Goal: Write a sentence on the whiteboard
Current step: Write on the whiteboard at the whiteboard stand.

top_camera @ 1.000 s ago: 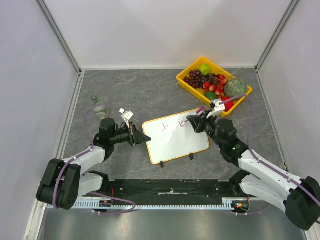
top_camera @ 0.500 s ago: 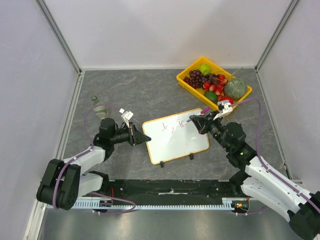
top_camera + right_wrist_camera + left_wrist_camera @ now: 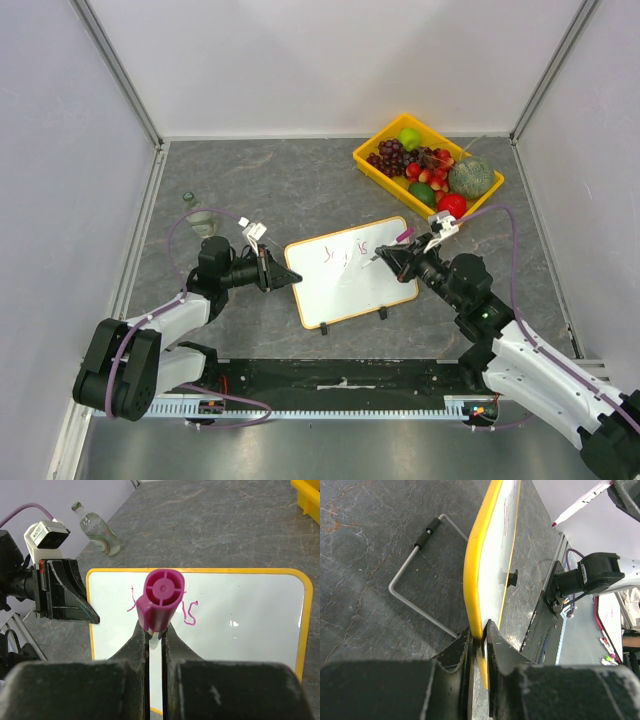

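Note:
The whiteboard (image 3: 345, 285) stands tilted on the table, with a yellow-tan frame. Pinkish-red words (image 3: 345, 252) reading "Joy is" run along its top. My left gripper (image 3: 289, 276) is shut on the board's left edge; the left wrist view shows the jaws (image 3: 481, 635) pinching the yellow rim (image 3: 479, 565). My right gripper (image 3: 400, 262) is shut on a white marker with a magenta cap (image 3: 164, 597). It holds the marker pointed at the board's right half, just below the writing (image 3: 190, 613). Whether the tip touches the board cannot be told.
A yellow tray (image 3: 382, 134) of fruit sits at the back right. A small clear bottle (image 3: 200, 214) lies at the left, behind my left arm. The board's wire stand (image 3: 417, 560) rests on the table behind it. Cage walls close in the sides.
My right gripper has drawn the marker nearer and a little lower on the board's right side. The word "is" now shows after "Joy". The left arm and board have not moved.

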### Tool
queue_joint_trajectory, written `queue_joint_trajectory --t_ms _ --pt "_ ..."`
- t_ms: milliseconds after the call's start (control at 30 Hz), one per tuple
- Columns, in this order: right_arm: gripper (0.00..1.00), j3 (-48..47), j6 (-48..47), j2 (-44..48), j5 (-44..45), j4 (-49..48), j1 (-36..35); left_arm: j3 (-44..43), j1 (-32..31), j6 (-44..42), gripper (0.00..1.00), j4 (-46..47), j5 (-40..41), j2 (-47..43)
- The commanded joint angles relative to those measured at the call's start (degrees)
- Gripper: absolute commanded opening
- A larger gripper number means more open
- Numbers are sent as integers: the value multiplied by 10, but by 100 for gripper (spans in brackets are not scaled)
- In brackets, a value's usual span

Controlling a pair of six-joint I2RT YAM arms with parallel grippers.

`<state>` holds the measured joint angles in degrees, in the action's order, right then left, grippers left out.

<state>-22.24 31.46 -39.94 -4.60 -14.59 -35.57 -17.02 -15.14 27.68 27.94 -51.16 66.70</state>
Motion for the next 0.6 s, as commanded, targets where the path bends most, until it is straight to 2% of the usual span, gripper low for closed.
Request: queue_joint_trajectory --t_ms 0,267,567 --pt "0 8 -12 14 -12 -4 -12 3 1 -17 2 18 14 -10" --pt "0 6 -30 14 35 -6 -68 4 1 -15 2 19 14 -10" --pt "0 0 -25 3 42 -13 -76 5 1 -14 2 18 14 -11"
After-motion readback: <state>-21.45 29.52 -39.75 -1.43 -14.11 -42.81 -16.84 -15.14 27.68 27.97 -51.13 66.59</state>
